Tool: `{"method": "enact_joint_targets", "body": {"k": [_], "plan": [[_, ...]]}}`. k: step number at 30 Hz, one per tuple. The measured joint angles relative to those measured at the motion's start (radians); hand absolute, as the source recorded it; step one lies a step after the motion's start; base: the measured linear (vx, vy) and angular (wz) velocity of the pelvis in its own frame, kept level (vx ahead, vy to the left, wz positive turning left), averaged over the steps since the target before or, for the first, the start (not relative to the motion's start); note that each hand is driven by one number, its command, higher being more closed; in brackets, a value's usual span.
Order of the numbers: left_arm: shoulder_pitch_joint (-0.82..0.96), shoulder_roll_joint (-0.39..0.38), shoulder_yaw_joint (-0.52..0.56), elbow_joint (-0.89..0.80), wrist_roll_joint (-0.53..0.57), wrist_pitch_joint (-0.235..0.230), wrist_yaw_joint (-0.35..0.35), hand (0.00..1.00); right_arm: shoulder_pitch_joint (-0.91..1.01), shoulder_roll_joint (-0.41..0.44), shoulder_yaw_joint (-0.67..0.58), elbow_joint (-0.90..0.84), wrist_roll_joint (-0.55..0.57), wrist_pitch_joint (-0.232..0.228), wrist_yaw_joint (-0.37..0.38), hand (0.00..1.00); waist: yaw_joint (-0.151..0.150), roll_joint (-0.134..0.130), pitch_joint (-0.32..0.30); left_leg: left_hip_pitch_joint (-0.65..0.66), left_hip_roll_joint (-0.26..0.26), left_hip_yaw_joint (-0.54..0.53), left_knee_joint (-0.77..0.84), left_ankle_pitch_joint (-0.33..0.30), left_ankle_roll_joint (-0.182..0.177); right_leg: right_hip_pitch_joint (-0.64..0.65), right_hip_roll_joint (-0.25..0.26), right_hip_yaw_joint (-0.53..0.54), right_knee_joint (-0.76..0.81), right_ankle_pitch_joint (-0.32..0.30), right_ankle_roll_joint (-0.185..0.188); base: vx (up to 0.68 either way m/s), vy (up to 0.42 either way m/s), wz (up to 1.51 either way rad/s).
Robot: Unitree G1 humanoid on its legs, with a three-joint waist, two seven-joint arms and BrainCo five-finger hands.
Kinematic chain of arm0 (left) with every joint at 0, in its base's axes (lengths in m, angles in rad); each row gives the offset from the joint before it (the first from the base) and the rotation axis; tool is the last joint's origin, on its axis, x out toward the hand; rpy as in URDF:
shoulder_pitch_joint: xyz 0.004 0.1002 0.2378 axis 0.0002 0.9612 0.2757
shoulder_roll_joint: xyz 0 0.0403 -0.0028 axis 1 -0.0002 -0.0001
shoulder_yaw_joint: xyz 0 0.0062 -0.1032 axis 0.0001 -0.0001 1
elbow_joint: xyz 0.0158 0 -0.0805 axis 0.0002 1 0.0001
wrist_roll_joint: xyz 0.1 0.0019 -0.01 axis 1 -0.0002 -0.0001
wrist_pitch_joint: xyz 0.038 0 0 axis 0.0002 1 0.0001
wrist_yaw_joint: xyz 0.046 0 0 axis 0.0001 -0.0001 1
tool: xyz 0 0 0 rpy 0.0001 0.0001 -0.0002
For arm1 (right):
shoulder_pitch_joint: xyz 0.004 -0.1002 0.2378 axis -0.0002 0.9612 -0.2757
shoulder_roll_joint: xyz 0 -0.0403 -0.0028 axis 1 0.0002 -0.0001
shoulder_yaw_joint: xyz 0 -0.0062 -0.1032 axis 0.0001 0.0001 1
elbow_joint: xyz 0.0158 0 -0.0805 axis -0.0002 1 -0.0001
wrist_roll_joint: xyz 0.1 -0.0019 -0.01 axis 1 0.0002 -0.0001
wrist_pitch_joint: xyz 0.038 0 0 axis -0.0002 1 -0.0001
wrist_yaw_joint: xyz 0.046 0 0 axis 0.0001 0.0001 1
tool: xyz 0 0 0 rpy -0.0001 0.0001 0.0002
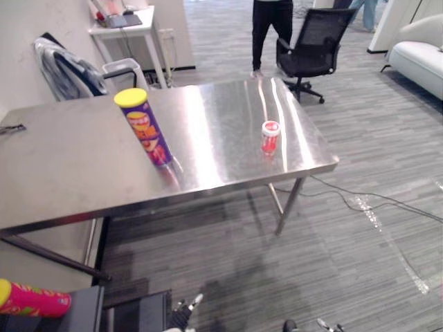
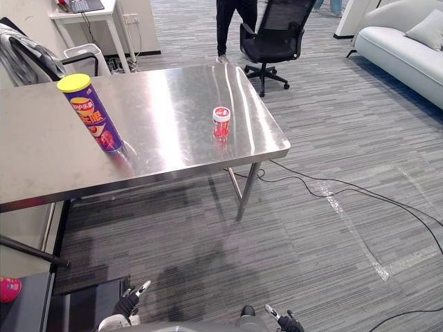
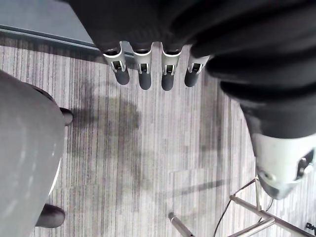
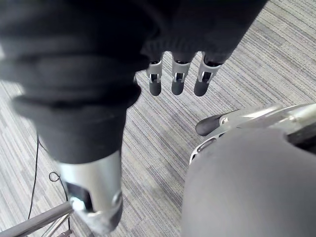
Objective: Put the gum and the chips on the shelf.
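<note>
My left hand (image 3: 144,74) and right hand (image 4: 177,83) hang low, fingers straight, empty. Chips can (image 1: 143,128) upright left of centre on table (image 1: 69,173), gum jar (image 1: 270,136) right of centre. Risk: clumsy reach may topple tall can.

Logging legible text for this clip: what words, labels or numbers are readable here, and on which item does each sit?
On the chips can, upright on the table: yellow and orange print on its purple side, too blurred to read.
On the gum jar: pale marks on its red label, too small to read.
On the pink can at the lower left: yellow marks, not legible.
Nothing else carries readable text.
</note>
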Motion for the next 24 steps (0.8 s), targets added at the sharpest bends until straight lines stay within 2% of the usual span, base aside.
{"method": "enact_joint_targets", "body": {"k": [9,11,12,14,16,17,19,20,21,22,23,24], "plan": [[-0.013,-0.001,0.012,0.035,-0.021,0.01,-0.052,0.0,0.002,0.004,-0.021,0.038,0.062,-0.001,0.017,0.0,0.006,-0.002,-0.001,-0.03,0.021,0.001,0.001,-0.002,-0.001,0.02,0.012,-0.059,-0.069,0.033,0.001,0.01,-0.014,0.07],[-0.014,0.0,0.021,0.036,-0.048,0.011,-0.058,0.0,0.0,0.009,-0.023,0.038,0.083,-0.002,0.018,0.0,0.011,-0.007,0.002,-0.032,0.029,0.002,0.011,-0.01,-0.001,0.02,0.014,-0.07,-0.069,0.032,0.001,0.0,-0.008,-0.02],[-0.018,0.001,0.023,0.035,-0.057,0.011,-0.06,0.0,-0.001,0.015,-0.04,0.038,0.091,-0.002,0.018,0.0,0.023,-0.008,0.004,-0.043,0.04,0.008,0.04,-0.031,-0.001,0.02,0.017,-0.081,-0.065,0.021,-0.009,0.0,-0.015,-0.08],[-0.024,-0.001,0.022,0.036,-0.078,0.013,-0.062,0.0,-0.011,0.023,-0.061,0.038,0.099,-0.002,0.017,0.0,0.031,-0.001,0.011,-0.063,0.059,0.021,0.11,-0.076,0.004,-0.013,0.004,-0.111,0.048,-0.06,-0.004,0.0,0.016,-0.04],[-0.025,0.007,0.01,0.037,-0.083,0.024,-0.065,0.0,-0.009,0.026,-0.06,0.035,0.099,-0.002,0.018,0.0,0.029,-0.009,0.011,-0.059,0.048,0.02,0.148,-0.114,0.013,-0.091,-0.064,-0.129,0.308,-0.161,0.014,0.06,0.108,0.12],[-0.028,0.01,-0.001,0.041,-0.082,0.025,-0.063,0.0,-0.01,0.02,-0.061,0.03,0.1,-0.002,0.02,0.0,0.029,-0.018,0.019,-0.049,0.037,0.016,0.158,-0.128,0.016,-0.156,-0.107,-0.126,0.473,-0.181,0.008,0.08,0.099,0.11],[-0.032,0.026,-0.03,0.045,-0.08,0.026,-0.064,0.0,-0.011,0.025,-0.064,0.029,0.1,-0.002,0.024,0.0,0.023,-0.02,0.021,-0.021,0.005,-0.012,0.158,-0.132,0.023,-0.234,-0.157,-0.064,0.685,-0.168,-0.009,0.12,0.071,0.38],[-0.034,0.032,-0.039,0.046,-0.078,0.026,-0.063,0.0,-0.007,0.022,-0.076,0.03,0.103,-0.002,0.031,0.0,0.019,-0.017,0.03,0.003,0.002,-0.047,0.156,-0.134,0.028,-0.276,-0.175,-0.022,0.801,-0.13,-0.012,0.19,0.01,0.75],[-0.034,0.031,-0.041,0.052,-0.077,0.028,-0.061,0.0,-0.006,0.022,-0.078,0.03,0.107,0.0,0.034,0.0,0.01,-0.006,0.031,0.015,0.016,-0.07,0.155,-0.134,0.028,-0.289,-0.175,-0.01,0.813,-0.175,-0.017,0.17,-0.044,0.86],[-0.038,0.03,-0.044,0.056,-0.077,0.028,-0.061,0.0,-0.005,0.021,-0.073,0.03,0.109,0.0,0.036,0.0,0.001,0.0,0.032,0.015,0.031,-0.106,0.148,-0.133,0.027,-0.282,-0.162,-0.017,0.742,-0.211,-0.021,0.17,-0.092,1.1],[-0.04,0.03,-0.048,0.058,-0.071,0.03,-0.064,0.0,-0.004,0.022,-0.059,0.031,0.109,0.0,0.037,0.0,-0.002,0.002,0.031,0.005,0.054,-0.152,0.134,-0.126,0.014,-0.261,-0.126,0.01,0.541,-0.206,-0.016,0.13,-0.111,0.99],[-0.041,0.032,-0.048,0.058,-0.064,0.03,-0.065,0.0,0.001,0.023,-0.057,0.031,0.108,0.0,0.038,0.0,-0.001,-0.001,0.03,-0.004,0.056,-0.169,0.134,-0.124,0.009,-0.257,-0.107,0.032,0.454,-0.196,-0.007,0.16,-0.191,1.0]]}}
